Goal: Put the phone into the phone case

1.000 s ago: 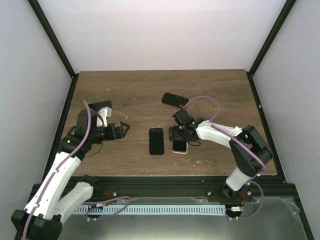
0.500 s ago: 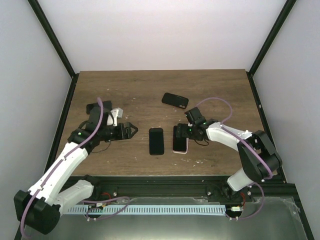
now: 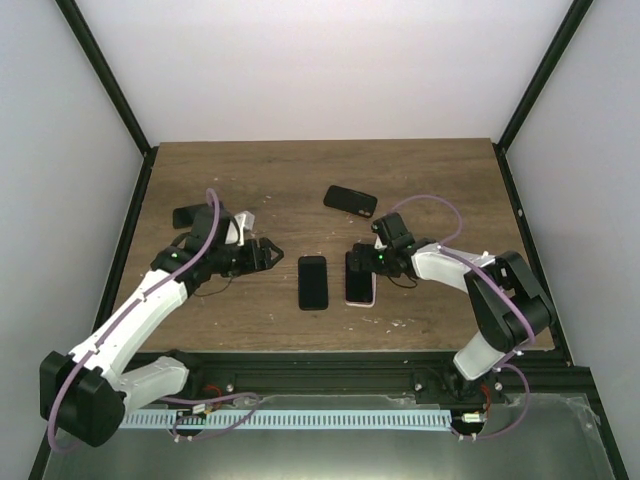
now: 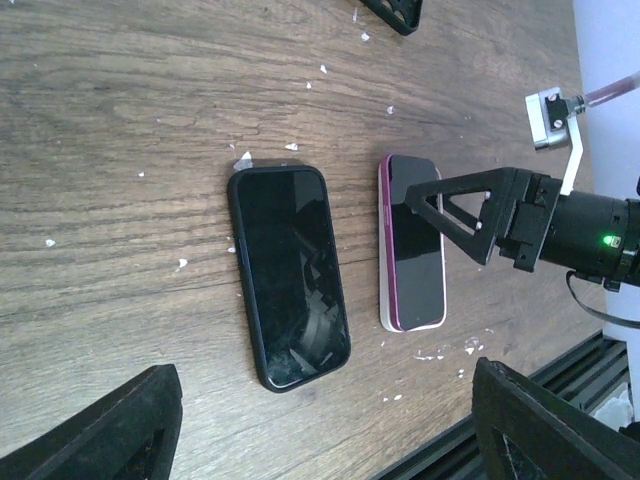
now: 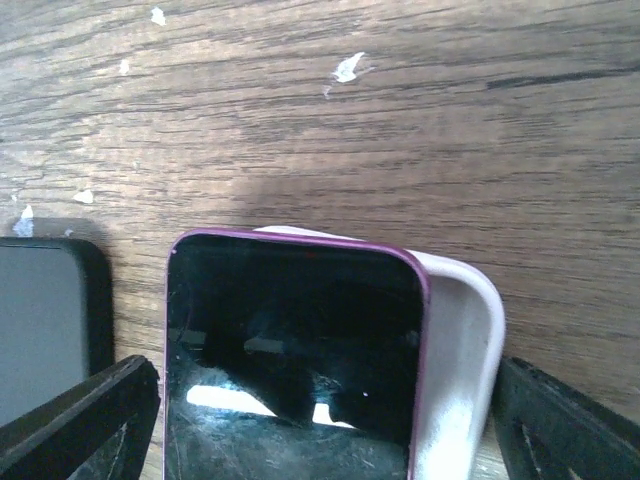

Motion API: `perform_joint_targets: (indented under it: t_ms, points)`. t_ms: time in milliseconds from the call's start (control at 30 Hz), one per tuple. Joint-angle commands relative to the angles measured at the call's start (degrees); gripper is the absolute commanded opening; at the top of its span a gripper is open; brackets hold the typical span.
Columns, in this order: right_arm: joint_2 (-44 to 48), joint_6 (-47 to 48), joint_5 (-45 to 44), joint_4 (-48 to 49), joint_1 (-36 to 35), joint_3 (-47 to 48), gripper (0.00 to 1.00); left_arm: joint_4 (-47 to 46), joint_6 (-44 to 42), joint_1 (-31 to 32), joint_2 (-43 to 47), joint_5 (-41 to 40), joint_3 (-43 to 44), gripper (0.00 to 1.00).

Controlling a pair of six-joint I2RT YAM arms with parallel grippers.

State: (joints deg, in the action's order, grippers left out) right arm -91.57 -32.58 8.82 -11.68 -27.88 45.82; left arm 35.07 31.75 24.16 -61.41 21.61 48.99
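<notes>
Top external view: wooden table (image 3: 440, 180), both arms reaching in toward its middle from opposite sides

Left gripper (image 3: 272, 254): jaws wide apart, nothing between them, hanging just left of the black phone (image 3: 313, 282) and touching nothing. Cannot tell whether that black one sits in a case of its own

Right gripper (image 3: 357, 262): jaws spread, empty, low over the far end of the purple-rimmed phone (image 5: 295, 350). Right wrist view shows its fingers (image 5: 80, 420) out on either side of the phone and clear of it

Purple-rimmed phone: screen up, near the table's centre, just right of the black phone, with a strip of bare wood between them

Pale pink case (image 5: 462, 350): under the phone, open side up. Phone lies on top of it, not in it. The case wall shows along one long edge and at one corner, so the phone is shifted sideways off the case's outline

Small white flecks (image 5: 347, 68) scattered on the wood, none under the phone as far as can be seen

Judgement: step in hand is seating. The phone is placed on the case but not pressed home. Next move calls for squaring the phone over the case, holding the case from sliding (left gripper looks placed to brace), then pressing down at the corners. Risk: a push from one side shoves phone and case together across the table
</notes>
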Motion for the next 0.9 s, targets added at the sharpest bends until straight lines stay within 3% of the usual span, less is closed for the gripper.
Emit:
perform_joint_targets:
  t_ms: [0,233,567,867]
  points:
    - [-1.57,2.12,5.79,4.97,0.19,-0.96,0.89,-3.89,2.32,0.71,-1.87,0.20,-0.74,0.78]
    - [-1.07,1.07,11.31,7.97,0.19,-2.32,0.71,-11.28,6.21,1.83,-6.86,1.83,-3.09,0.71]
    - [2.44,1.57,8.59,3.30,0.53,-5.24,0.67,-22.05,10.62,6.19,-18.07,4.00,-2.42,0.62]
    - [4.88,-0.24,11.37,7.70,0.54,-11.23,0.45,-26.99,11.69,9.27,-30.83,6.49,3.55,0.56]
